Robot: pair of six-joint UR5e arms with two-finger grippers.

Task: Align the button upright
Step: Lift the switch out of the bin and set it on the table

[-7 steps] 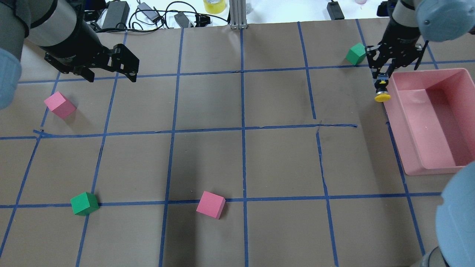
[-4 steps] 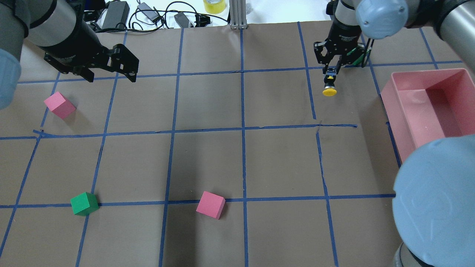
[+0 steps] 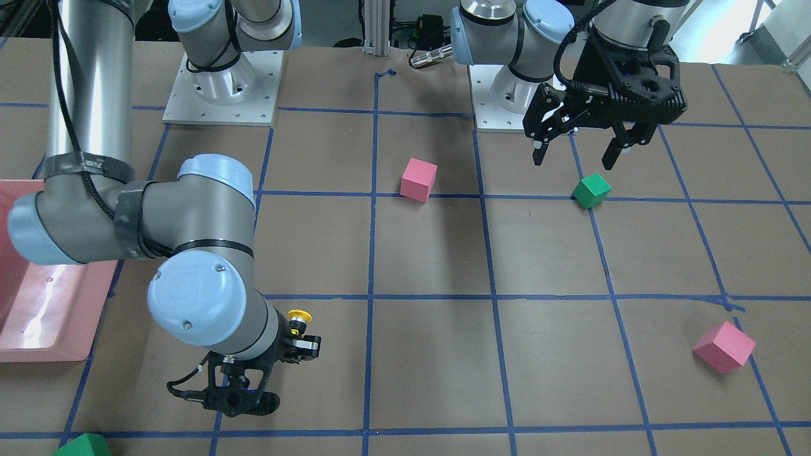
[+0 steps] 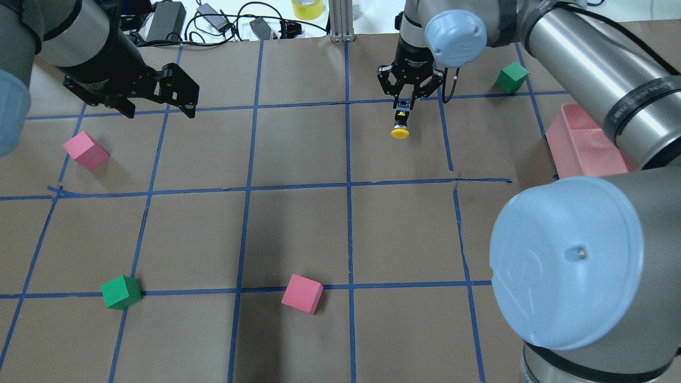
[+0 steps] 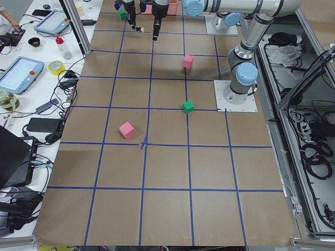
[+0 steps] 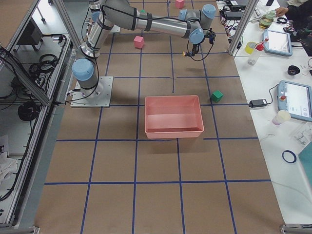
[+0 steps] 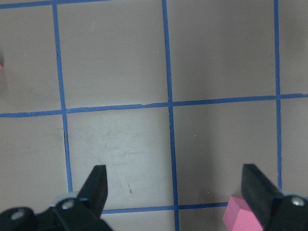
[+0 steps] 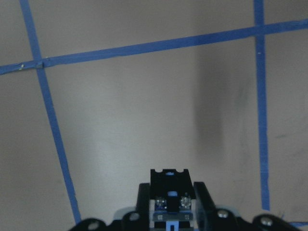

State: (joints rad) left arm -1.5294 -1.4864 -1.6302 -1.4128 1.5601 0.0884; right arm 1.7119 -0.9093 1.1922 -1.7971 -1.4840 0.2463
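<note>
**A:** The right pincer [image 4: 403, 106] is clamped on the button [image 4: 399, 129]?

**B:** Yes, by its black base, with the yellow cap poking out over the far-middle surface [image 4: 298, 229]. That probably leaves the cap free for turning upright. The left pincer [image 4: 159, 111] hangs wide open, well apart.

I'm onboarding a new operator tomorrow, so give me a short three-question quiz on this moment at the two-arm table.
1. True or false: the left gripper is open and holds nothing.
2. What grips the button? A) the left gripper B) the right gripper C) nothing, it lies loose
3. Fill in: the overhead view shows ___ pink cubes.

Key: 1 true; 2 B; 3 two.
</note>
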